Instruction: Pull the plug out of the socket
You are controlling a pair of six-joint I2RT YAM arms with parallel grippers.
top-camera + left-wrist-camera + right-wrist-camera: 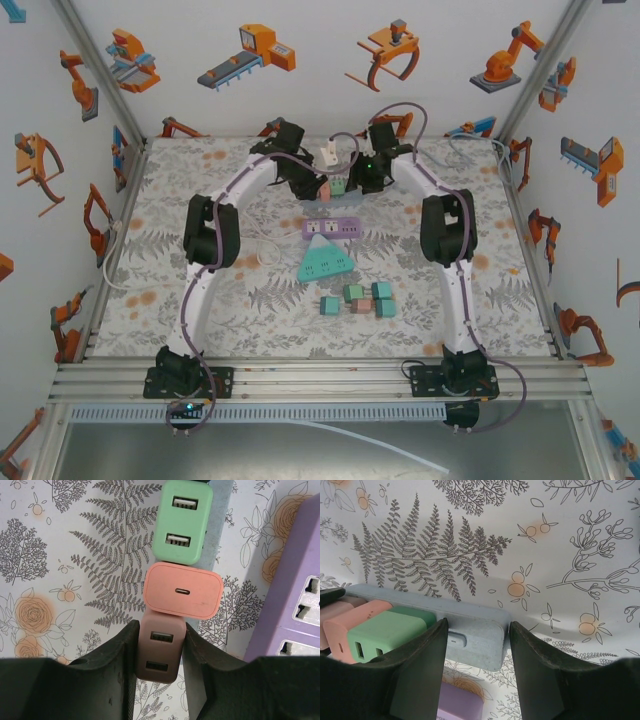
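Plug (159,652), brown, two USB ports on its face; seated at one end of a row of three on a grey socket strip (475,622), at the far middle of the table (200,180). Touching its neighbour, a pink plug (182,590) with one oval port; next along, a green plug (182,520) with two USB ports.

Left gripper (160,630): jaws narrowed onto the brown plug, one black finger against each side, port face left uncovered.

Right gripper (477,630): jaws parted, positioned over the other end of the grey socket strip, next to the green plug; strip's rounded end visible in the gap; actual touch with the strip cannot be told.

Purple socket strip (285,605): just beside the grey one, nearer the arm bases, sockets facing up.

Teal triangular socket block (324,262): nearer still, apart from the purple strip.

Cluster of small teal, green and pink blocks (360,300): near the teal block, on its base side.
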